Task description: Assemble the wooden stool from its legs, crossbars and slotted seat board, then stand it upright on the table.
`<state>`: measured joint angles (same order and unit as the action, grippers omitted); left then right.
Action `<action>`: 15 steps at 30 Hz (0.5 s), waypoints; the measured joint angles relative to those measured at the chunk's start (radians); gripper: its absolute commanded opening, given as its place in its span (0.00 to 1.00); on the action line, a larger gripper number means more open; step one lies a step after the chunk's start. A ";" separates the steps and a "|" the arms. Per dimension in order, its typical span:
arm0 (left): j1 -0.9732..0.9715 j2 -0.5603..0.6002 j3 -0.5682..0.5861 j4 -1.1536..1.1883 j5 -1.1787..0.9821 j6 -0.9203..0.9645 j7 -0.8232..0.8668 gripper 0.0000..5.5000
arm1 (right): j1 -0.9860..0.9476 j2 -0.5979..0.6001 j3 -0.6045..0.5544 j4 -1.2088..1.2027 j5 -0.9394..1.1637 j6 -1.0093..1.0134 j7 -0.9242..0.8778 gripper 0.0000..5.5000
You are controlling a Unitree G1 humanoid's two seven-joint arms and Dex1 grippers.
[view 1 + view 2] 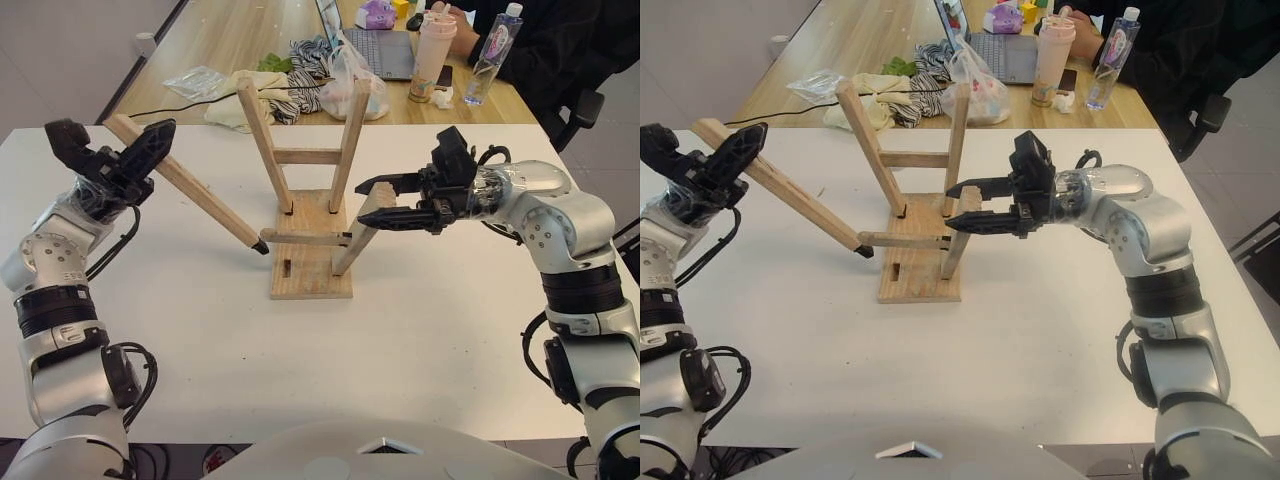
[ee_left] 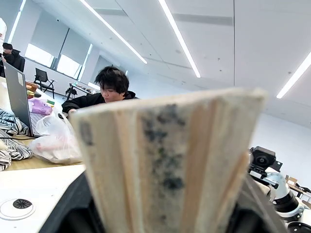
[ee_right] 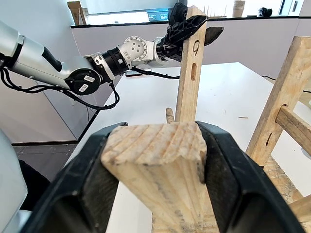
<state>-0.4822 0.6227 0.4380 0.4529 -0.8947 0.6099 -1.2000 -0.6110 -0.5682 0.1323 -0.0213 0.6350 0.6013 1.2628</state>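
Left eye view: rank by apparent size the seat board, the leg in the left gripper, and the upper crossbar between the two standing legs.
1. Seat board, biggest area.
2. Leg in the left gripper: longest, but thin.
3. Upper crossbar, clearly smallest.

A pale slotted wooden seat board [image 1: 312, 272] lay flat at the white desk's [image 1: 450, 320] middle. The left end effector [image 1: 140, 152] gripped a long slanted wooden leg [image 1: 200, 195]; the right end effector [image 1: 362, 203] clamped a shorter wooden leg [image 1: 350, 250].
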 measured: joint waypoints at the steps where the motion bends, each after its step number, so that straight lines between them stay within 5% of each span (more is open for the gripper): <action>1: 0.008 -0.020 -0.002 -0.002 0.000 0.000 0.005 0.37 | -0.001 0.000 0.000 0.002 0.000 0.000 0.001 0.42; 6: 0.045 -0.120 -0.036 -0.025 0.017 -0.003 0.035 0.37 | -0.004 0.000 0.001 0.004 -0.008 -0.003 0.010 0.41; 15: 0.037 -0.097 -0.074 -0.006 0.091 -0.049 0.009 0.37 | -0.008 0.002 0.007 0.007 -0.013 -0.008 0.011 0.41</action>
<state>-0.4456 0.5260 0.3638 0.4470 -0.8040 0.5613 -1.1905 -0.6187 -0.5667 0.1397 -0.0141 0.6225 0.5937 1.2739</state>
